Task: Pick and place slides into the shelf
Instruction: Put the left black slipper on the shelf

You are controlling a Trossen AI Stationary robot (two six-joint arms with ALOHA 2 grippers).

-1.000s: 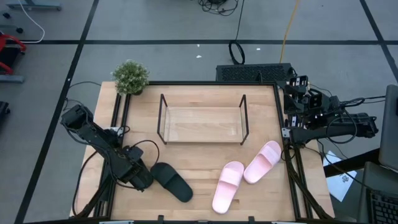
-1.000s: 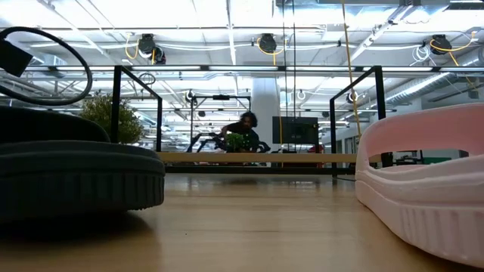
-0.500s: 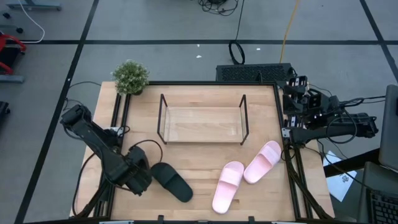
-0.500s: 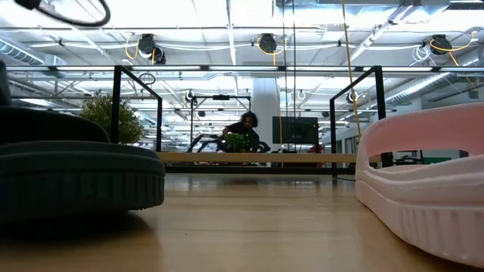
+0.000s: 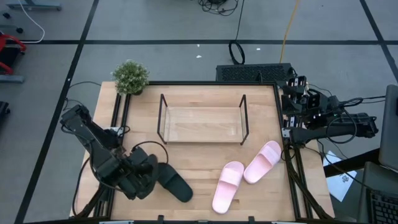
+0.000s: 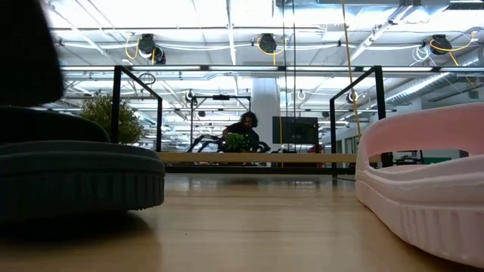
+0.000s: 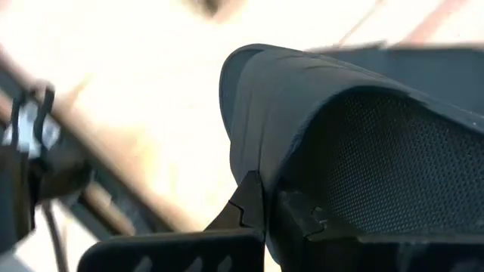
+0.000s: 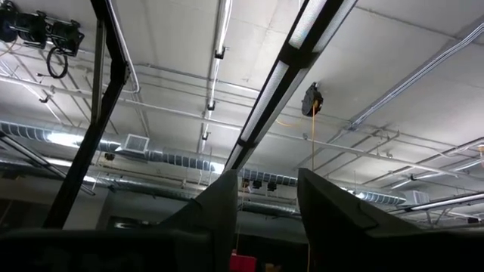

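One matte black slide (image 5: 176,185) lies sole-down near the table's near-left edge and fills the left of the low view (image 6: 76,177). A second black slide shows in my left gripper. My left gripper (image 5: 149,175) is at the first slide's left end, shut on the second. Two light pink slides (image 5: 227,185) (image 5: 262,162) lie side by side at near right; one looms in the low view (image 6: 423,189). The shelf (image 5: 244,118) stands at the table's middle with its clear base bare. My right gripper (image 5: 297,87) waits open at the table's right edge, pointing at the ceiling (image 8: 265,189). My left gripper pinches an edge of the second black slide (image 7: 253,143). One finger (image 7: 246,215) is on the smooth outer side and the other finger (image 7: 306,223) on the textured inner side. The slide is lifted off the table.
A small potted plant (image 5: 130,77) stands at the far-left corner. Dark frame rails (image 5: 118,121) run along the table's left and right sides. Bare wood lies between the shelf and the slides. A person (image 6: 243,128) sits in the room beyond the table.
My left arm has swung toward the near edge, and the slide it holds has come in over the other black slide's left end, covering it in the high view. The low view now shows the held slide as a dark mass at upper left. The other slides have stayed put.
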